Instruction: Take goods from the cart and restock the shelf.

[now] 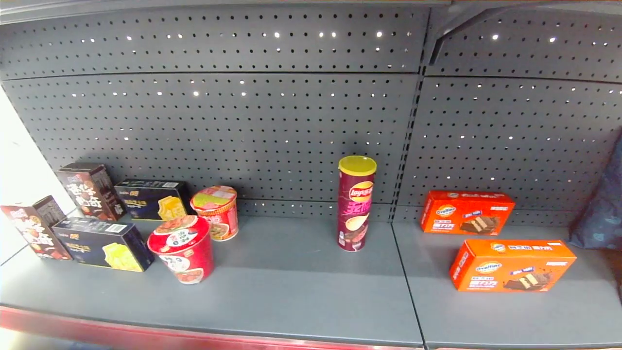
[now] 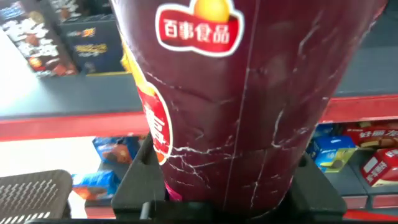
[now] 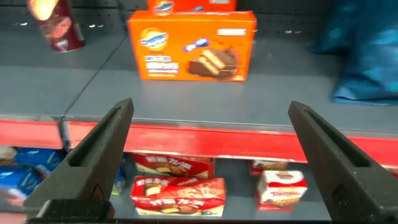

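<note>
1. Maroon crisp can (image 2: 249,93) sits pinched between the left gripper's (image 2: 227,190) jaws, in front of the red-edged shelf (image 2: 62,102)
2. Dark boxes (image 1: 104,243) and two cup noodles (image 1: 183,248) stand at the shelf's left end
3. A second can (image 1: 356,203) stands upright near the middle, apart from the rest
4. Two orange boxes (image 1: 512,265) lie to the right, one behind the other
5. Right gripper (image 3: 211,155) hangs before the shelf edge, jaws spread wide, facing the nearer orange box
</note>
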